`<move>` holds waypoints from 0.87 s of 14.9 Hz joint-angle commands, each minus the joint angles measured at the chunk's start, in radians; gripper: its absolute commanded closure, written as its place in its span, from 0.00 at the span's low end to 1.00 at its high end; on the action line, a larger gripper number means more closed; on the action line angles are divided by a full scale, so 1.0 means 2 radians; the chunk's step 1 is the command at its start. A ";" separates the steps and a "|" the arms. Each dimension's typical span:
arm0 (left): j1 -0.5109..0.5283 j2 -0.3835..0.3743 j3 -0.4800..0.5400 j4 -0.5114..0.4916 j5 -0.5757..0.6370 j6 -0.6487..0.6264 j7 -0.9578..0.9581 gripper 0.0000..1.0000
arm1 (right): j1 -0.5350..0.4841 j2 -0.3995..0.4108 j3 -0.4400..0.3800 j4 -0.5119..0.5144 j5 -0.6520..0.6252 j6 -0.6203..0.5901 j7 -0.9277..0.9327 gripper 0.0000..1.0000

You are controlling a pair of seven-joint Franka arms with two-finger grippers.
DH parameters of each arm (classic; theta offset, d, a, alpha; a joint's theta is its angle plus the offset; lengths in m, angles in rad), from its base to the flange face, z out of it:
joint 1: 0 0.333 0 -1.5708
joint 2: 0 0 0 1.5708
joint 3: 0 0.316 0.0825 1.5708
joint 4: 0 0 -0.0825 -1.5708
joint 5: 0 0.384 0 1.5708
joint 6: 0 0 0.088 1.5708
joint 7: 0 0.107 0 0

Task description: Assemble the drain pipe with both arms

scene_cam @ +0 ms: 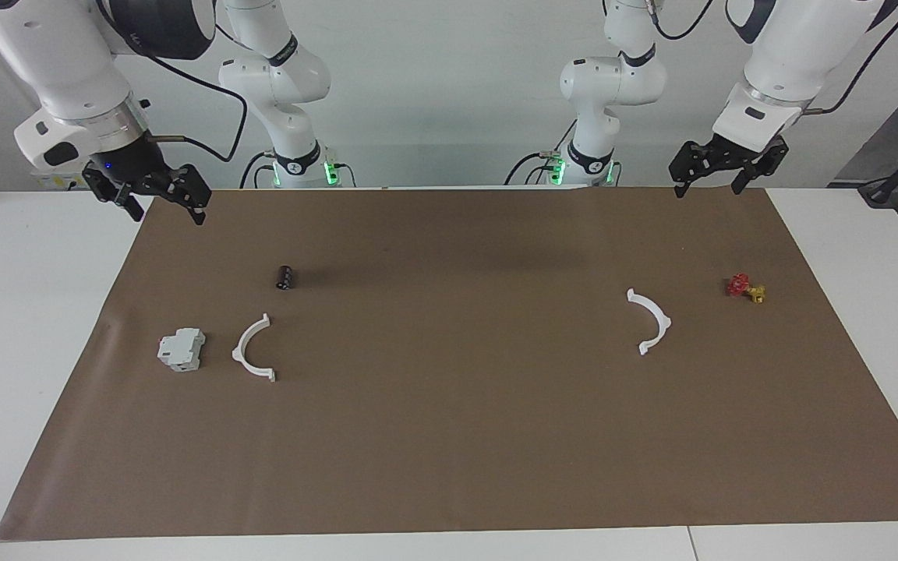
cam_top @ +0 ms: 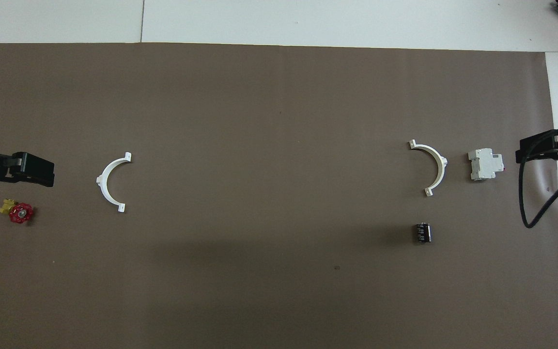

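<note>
We note a large sheet of brown paper (scene_cam: 449,436) covering most of the white table (scene_cam: 20,351), filling the centre of both views.

The two big white jointed robot arms hang raised at the top of the facing view. The right arm (scene_cam: 51,70) sits in the upper left corner there, its black two-finger right gripper (scene_cam: 159,204) over the paper's upper left corner; in the overhead view it shows at the right edge (cam_top: 550,148). Its fingers stand apart, holding nothing. The left arm (scene_cam: 796,54) sits at upper right of the facing view, its black left gripper (scene_cam: 718,183) over the paper's upper right edge; overhead it enters at the left edge (cam_top: 29,169). Its fingers also stand apart and empty.

The drain pipe lies in two pieces, well apart, both flat on the paper. One thin white plastic half-ring (scene_cam: 254,348) is at centre left of the facing view, centre right overhead (cam_top: 431,167). The other white half-ring (scene_cam: 650,319) is at centre right facing, centre left overhead (cam_top: 112,180).

A grey-white boxy block (scene_cam: 182,349) sits just beside the first half-ring, nearer the frame's left edge in the facing view (cam_top: 485,165). A small red-and-yellow valve-like part (scene_cam: 747,288) lies at the right of the facing view, lower left overhead (cam_top: 17,211). A small black cylinder (scene_cam: 285,276) lies above the first half-ring in the facing view, below it overhead (cam_top: 423,232).
</note>
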 commanded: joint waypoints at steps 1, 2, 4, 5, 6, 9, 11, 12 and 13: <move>-0.004 -0.008 0.005 -0.005 -0.005 0.007 -0.001 0.00 | 0.000 -0.005 0.002 -0.005 0.000 0.005 0.008 0.00; -0.004 -0.008 0.005 -0.005 -0.005 0.007 -0.001 0.00 | -0.001 -0.005 0.002 -0.005 0.001 0.004 0.008 0.00; -0.004 -0.008 0.005 -0.005 -0.005 0.007 -0.001 0.00 | -0.001 -0.006 0.002 -0.005 0.002 0.004 0.010 0.00; -0.004 -0.008 0.005 -0.005 -0.005 0.007 -0.001 0.00 | -0.001 -0.007 0.002 -0.007 0.002 0.007 0.009 0.00; -0.004 -0.008 0.005 -0.005 -0.005 0.006 -0.001 0.00 | 0.000 -0.011 0.002 -0.024 0.002 0.021 0.003 0.00; -0.004 -0.008 0.005 -0.005 -0.005 0.007 -0.001 0.00 | -0.003 -0.035 0.002 -0.080 0.003 0.070 -0.030 0.00; -0.004 -0.008 0.005 -0.005 -0.005 0.006 -0.001 0.00 | -0.003 -0.025 0.002 -0.104 0.019 0.102 -0.064 0.00; -0.004 -0.008 0.005 -0.005 -0.005 0.007 -0.001 0.00 | -0.004 -0.022 0.001 -0.123 0.027 0.132 -0.080 0.00; -0.004 -0.008 0.005 -0.005 -0.005 0.006 -0.001 0.00 | -0.007 -0.012 0.001 -0.149 0.031 0.168 -0.109 0.00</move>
